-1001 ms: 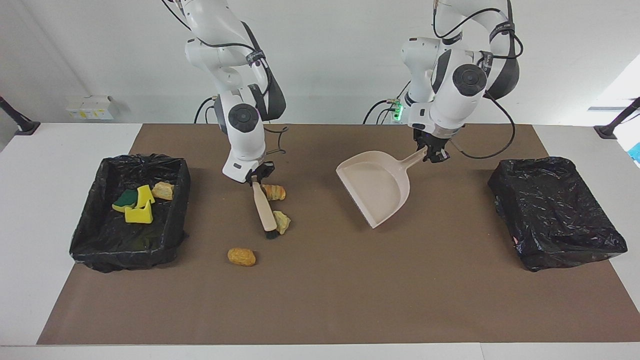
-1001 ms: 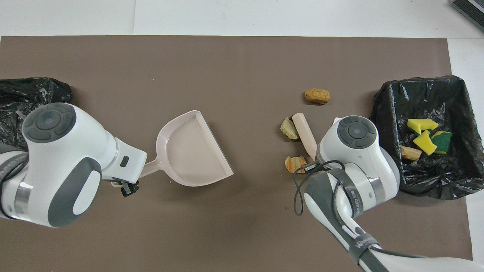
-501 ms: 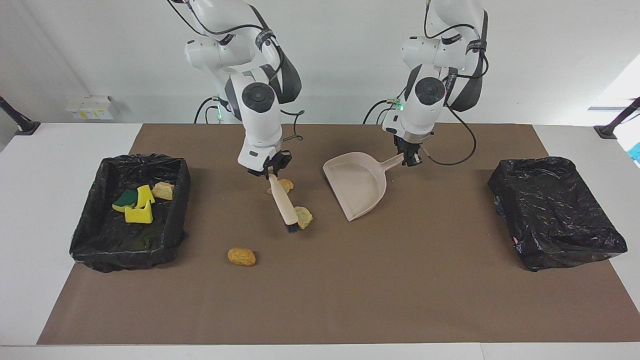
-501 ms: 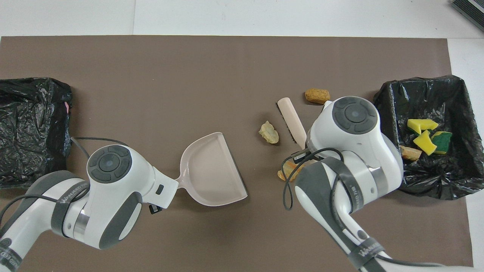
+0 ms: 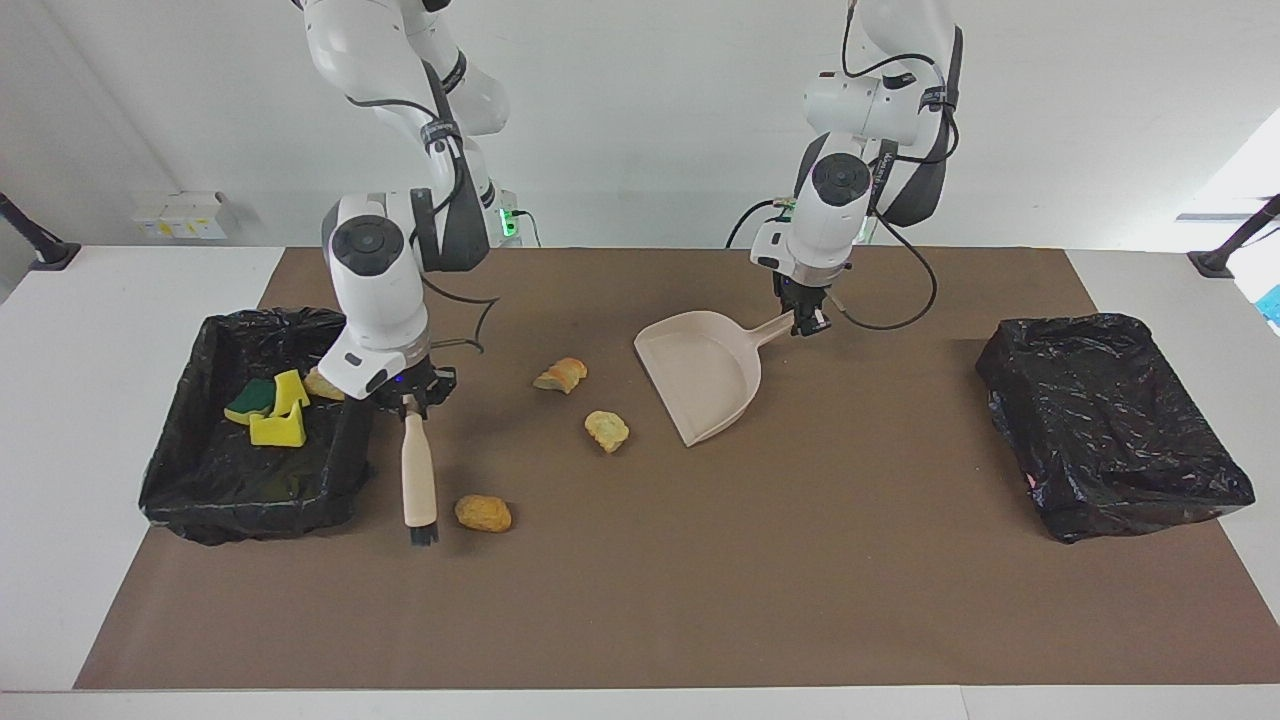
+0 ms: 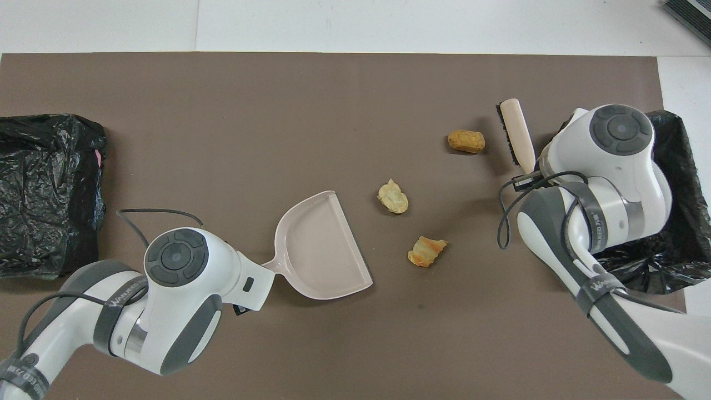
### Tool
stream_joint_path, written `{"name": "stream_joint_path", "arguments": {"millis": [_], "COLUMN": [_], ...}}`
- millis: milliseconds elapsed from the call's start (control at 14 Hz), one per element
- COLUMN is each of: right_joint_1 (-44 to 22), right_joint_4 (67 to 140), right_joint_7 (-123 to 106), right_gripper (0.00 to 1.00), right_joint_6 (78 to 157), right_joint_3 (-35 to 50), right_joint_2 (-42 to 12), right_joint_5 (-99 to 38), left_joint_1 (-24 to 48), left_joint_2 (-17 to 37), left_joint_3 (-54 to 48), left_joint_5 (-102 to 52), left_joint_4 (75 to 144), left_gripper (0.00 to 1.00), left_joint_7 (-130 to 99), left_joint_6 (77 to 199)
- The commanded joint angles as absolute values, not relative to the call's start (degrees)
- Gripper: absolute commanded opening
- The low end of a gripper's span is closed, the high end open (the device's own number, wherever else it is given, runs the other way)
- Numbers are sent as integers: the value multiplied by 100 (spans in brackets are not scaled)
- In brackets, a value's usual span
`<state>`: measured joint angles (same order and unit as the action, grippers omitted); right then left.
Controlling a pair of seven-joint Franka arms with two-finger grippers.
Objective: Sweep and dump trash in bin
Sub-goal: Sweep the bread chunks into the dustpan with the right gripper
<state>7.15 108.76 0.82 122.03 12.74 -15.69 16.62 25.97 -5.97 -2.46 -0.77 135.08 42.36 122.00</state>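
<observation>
Facing view is showing the right gripper [image 5: 412,392] clamping the brush [image 5: 418,478], bristles just beside the orange chunk [image 5: 483,513]; the left gripper [image 5: 806,318] is gripping the dustpan [image 5: 700,375] mid-mat, toward which the chunk needs sweeping.

The widest free room is the bare brown mat [image 5: 640,610] farthest from the robots, and the stretch between the dustpan [image 5: 705,378] and the closed black bag [image 5: 1105,420] at the left arm's end. Around the middle, three bread chunks [image 5: 606,430] lie scattered well apart (gaps between them passable). The brush [image 5: 418,478] hangs just beside the open bin [image 5: 200,480], narrowing the lane there.
</observation>
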Motion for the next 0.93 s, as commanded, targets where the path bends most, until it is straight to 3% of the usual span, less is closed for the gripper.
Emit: {"name": "stream_joint_path", "arguments": {"millis": [0,358,644,858], "right_joint_1": [581,-7,-605,-729], "right_joint_4": [10661,10889,10977,11197], "right_joint_7": [27,-220,-229,-246], "right_gripper": [0,0,0,0], "right_joint_6": [12155,12059,11515,11549], "right_joint_3": [1380,1397,1476,1853], "right_joint_2": [-1784,-1881,-1705,-1556], "right_joint_5": [1933,2092,1995,1715], "left_joint_1": [2803,2927,2927,2918], "left_joint_2": [-747,-756,-756,-765], "left_joint_3": [-176,-176,-176,-176], "left_joint_5": [166,650,650,650], "left_joint_4": [13693,13685,13685,13684], "left_gripper": [0,0,0,0], "left_joint_7": [3930,3622,3516,3437], "left_joint_6": [12454,12393,12384,12392]}}
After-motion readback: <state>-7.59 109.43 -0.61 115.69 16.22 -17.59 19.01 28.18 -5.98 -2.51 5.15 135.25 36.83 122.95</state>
